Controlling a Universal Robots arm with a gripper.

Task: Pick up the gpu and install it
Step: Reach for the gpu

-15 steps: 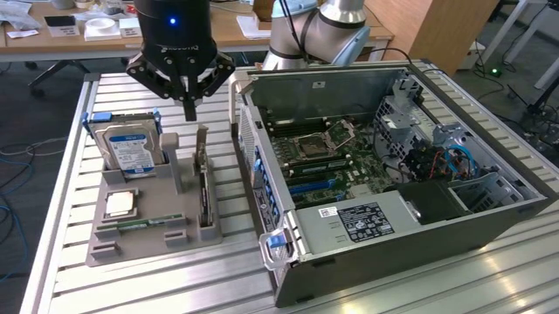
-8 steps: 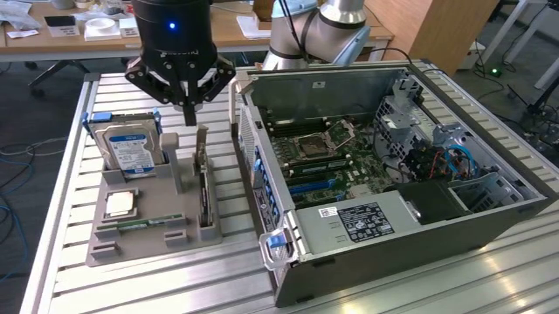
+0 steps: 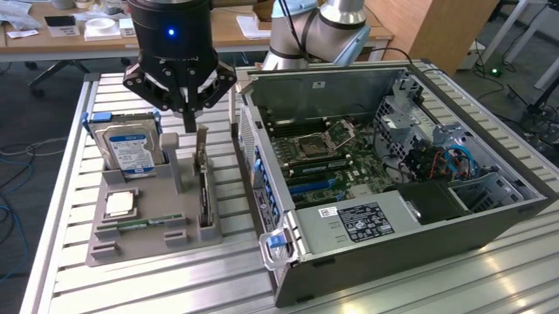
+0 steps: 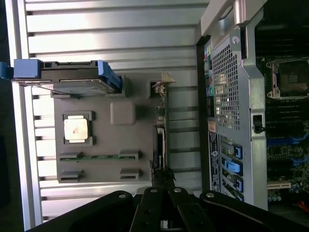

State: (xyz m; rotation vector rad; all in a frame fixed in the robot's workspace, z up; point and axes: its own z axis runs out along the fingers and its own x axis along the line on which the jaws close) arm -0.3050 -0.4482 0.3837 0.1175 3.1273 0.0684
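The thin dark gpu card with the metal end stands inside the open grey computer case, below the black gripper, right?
No. The thin dark gpu card stands in the grey holder tray beside the open grey computer case, below the black gripper. The exterior view shows it.

The tool (image 3: 188, 123) hangs at the upright gpu's (image 3: 204, 190) end.

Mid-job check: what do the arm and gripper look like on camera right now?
The gripper is all black: a round body with a small lit blue light, then an angular frame narrowing toward its tip. The arm behind it is silver-grey with rounded joint housings, and a black cable runs alongside it.
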